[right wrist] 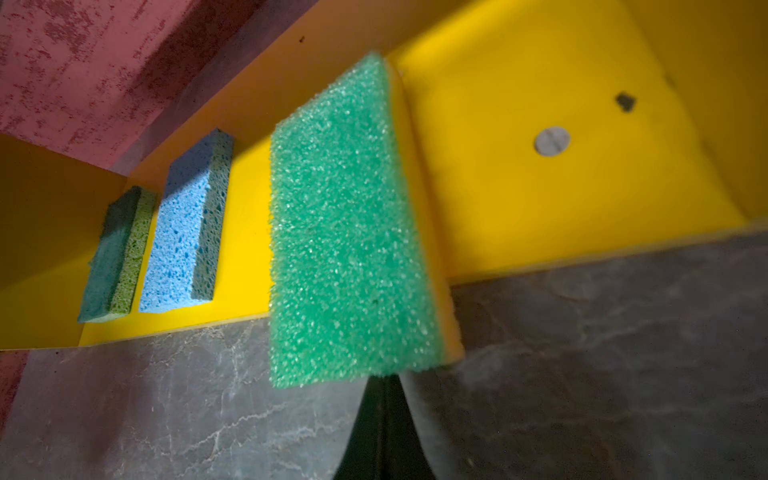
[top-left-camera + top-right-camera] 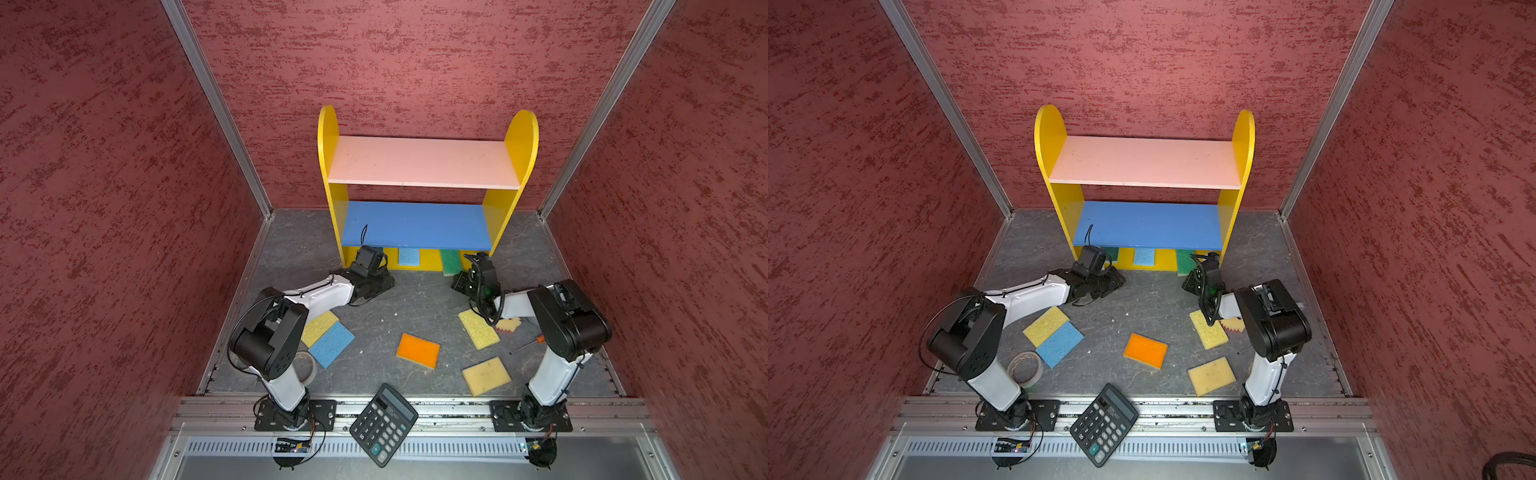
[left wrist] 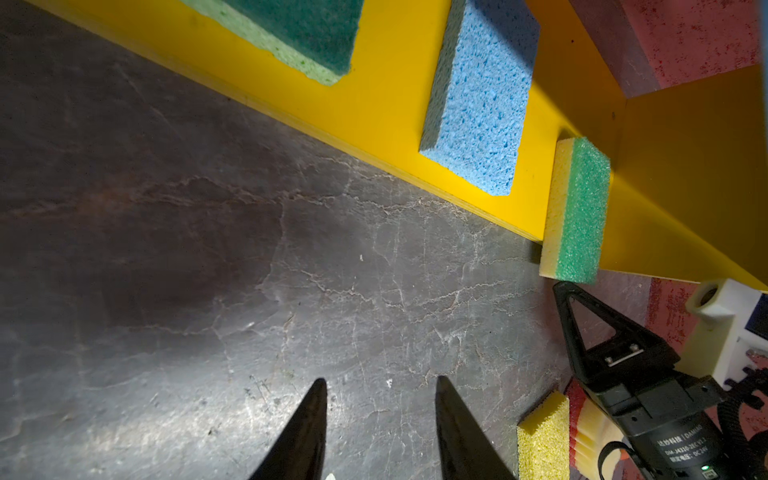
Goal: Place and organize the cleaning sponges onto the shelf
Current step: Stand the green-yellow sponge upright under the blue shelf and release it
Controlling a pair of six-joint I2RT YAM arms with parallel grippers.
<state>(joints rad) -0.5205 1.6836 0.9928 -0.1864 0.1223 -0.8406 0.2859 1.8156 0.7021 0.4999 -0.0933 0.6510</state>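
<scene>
Calculator (image 2: 383, 424) tilted across the front rail (image 2: 457, 409). Left gripper (image 3: 380, 379) by the shelf (image 2: 521, 141), jaws spread, empty. Right gripper (image 1: 383, 386), jaws pressed together, at green sponge (image 1: 349, 224) overhanging the bottom tier

3 sponges (image 2: 409, 256) on shelf (image 2: 430, 261) bottom, 1 apparently overhanging; 6 on floor (image 2: 374, 316) before.

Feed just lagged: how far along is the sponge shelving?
Done: dark green sponge and blue sponge lie on the shelf's bottom board. Right gripper, fingers shut, sits at the green-yellow sponge, overhanging that board's edge. Remaining: six sponges on the floor.
</scene>
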